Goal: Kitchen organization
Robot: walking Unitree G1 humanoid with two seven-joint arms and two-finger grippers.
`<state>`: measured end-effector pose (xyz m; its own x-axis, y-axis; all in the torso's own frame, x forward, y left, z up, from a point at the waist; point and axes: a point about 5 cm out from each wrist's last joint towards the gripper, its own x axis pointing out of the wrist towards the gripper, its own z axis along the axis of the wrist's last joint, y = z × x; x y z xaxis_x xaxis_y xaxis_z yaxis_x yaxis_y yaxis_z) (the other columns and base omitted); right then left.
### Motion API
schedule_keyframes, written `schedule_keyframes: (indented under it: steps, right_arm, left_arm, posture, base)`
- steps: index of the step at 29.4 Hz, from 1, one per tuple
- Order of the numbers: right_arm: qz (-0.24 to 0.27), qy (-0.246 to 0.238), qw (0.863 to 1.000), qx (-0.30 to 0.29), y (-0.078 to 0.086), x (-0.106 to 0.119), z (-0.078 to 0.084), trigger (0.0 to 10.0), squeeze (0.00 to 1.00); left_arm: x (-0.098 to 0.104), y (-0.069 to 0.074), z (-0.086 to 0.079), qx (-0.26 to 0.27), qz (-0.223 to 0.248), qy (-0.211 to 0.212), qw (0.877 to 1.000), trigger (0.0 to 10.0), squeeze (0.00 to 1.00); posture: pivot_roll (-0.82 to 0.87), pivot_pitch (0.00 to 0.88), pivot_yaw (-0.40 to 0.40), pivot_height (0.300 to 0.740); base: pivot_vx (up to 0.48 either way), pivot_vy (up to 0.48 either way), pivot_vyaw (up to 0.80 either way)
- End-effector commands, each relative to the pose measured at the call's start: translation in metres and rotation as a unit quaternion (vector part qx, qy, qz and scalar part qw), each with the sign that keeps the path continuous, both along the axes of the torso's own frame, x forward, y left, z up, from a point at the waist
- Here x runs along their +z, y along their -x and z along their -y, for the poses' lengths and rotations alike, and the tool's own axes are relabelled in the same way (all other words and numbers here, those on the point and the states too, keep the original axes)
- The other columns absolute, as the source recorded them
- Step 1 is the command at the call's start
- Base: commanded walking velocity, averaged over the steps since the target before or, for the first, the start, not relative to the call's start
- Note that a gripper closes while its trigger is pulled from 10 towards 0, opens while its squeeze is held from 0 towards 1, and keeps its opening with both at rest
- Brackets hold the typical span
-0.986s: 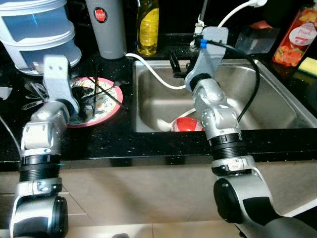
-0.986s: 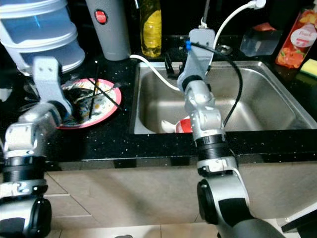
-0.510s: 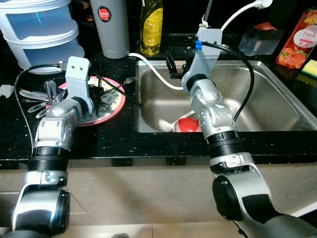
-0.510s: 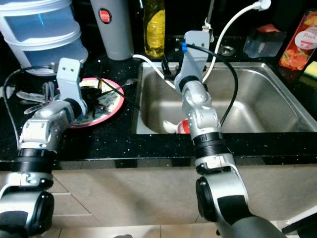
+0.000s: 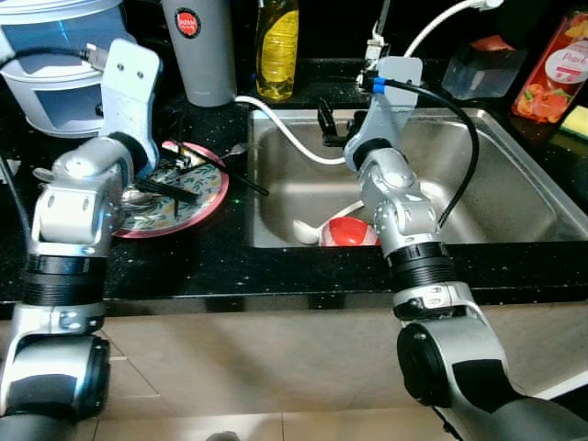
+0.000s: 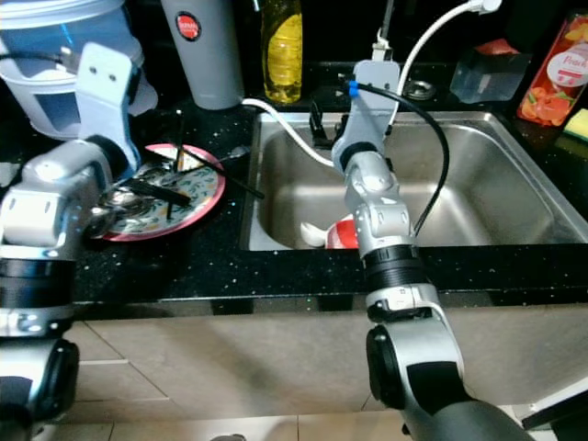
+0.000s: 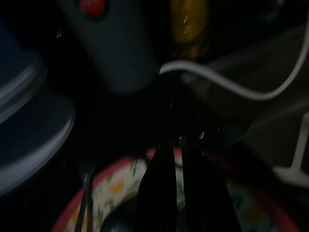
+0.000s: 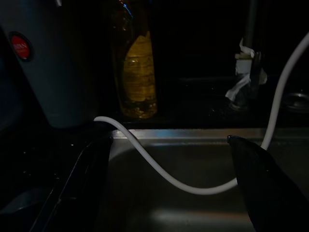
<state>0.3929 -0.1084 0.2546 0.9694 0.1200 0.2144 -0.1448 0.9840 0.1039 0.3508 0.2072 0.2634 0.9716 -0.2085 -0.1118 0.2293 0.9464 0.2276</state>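
A pink-rimmed floral plate [image 5: 197, 197] lies on the black counter left of the sink, with spoons, a fork and black chopsticks [image 5: 220, 175] on it. My left gripper [image 5: 179, 191] is held high over the plate, its fingers [image 7: 164, 193] pressed together; what they hold, if anything, is hidden in the dark. My right gripper [image 5: 331, 124] hovers at the back-left corner of the steel sink [image 5: 514, 165], open, with wide-spread fingers [image 8: 260, 188] and nothing between them. A red bowl [image 5: 347, 231] and a white ladle [image 5: 308, 230] rest in the sink by the front wall.
A grey thermos [image 5: 197, 46], a yellow soap bottle [image 5: 276, 46] and stacked white-blue containers [image 5: 46, 73] line the back. A white cable [image 5: 285, 129] droops over the sink rim. A peach juice carton [image 5: 551, 73] and a yellow sponge [image 5: 574, 119] sit at the right.
My left arm has lifted and swung back, its wrist now high over the plate's far-left side. The cutlery on the plate has shifted. The right arm has barely moved.
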Motion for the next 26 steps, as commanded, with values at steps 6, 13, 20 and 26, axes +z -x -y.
schedule_keyframes:
  steps: [6,13,20,26]
  right_arm:
    - [-0.003,-0.002,1.0,-0.004,0.0,-0.004,0.004,10.0,0.0]
    - [-0.006,-0.004,1.0,0.0,0.0,-0.005,0.0,10.0,0.0]
    - [-0.01,-0.007,1.0,0.01,0.001,-0.008,-0.006,10.0,0.0]
    - [-0.015,-0.007,1.0,0.004,0.001,-0.012,-0.003,10.0,0.0]
  left_arm:
    - [-0.018,0.011,-0.027,0.095,-0.046,0.025,0.994,10.0,0.0]
    - [-0.025,0.021,-0.058,0.204,-0.051,0.057,0.976,10.0,0.0]
    - [-0.031,0.035,-0.084,0.261,-0.065,0.046,0.962,10.0,0.0]
    - [-0.028,0.04,-0.089,0.27,-0.06,0.088,0.957,10.0,0.0]
  posture:
    - [0.23,0.0,0.031,0.74]
    - [0.24,0.0,0.023,0.74]
    - [0.26,0.0,0.022,0.74]
    - [0.26,0.0,0.025,0.74]
  base:
    - [0.0,0.0,0.0]
    - [0.0,0.0,0.0]
    - [0.0,0.0,0.0]
    - [0.0,0.0,0.0]
